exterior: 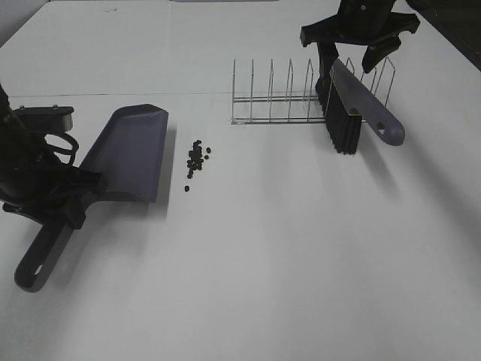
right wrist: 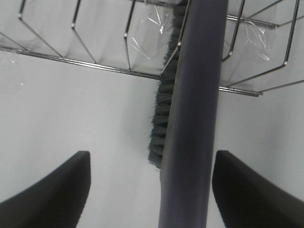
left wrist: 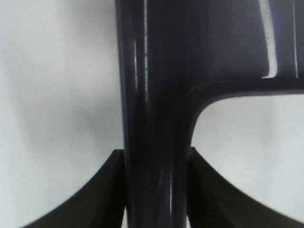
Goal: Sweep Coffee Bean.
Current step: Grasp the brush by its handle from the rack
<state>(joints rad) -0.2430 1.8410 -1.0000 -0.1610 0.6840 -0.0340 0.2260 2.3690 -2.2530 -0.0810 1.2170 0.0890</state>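
Fetching the brush (right wrist: 190, 118): the right gripper (right wrist: 152, 159) is straddling it, open, likely needing to close next. The left gripper (left wrist: 154, 156) is clamping the dustpan (exterior: 128, 154).

The exterior camera, mounted high, looks down over the whole white table (exterior: 263, 286). The left wrist camera sits very close over the dustpan (left wrist: 152, 95) handle; the right wrist camera looks closely along the brush (right wrist: 190, 118) and wire rack (right wrist: 71, 47). The high view shares all three.
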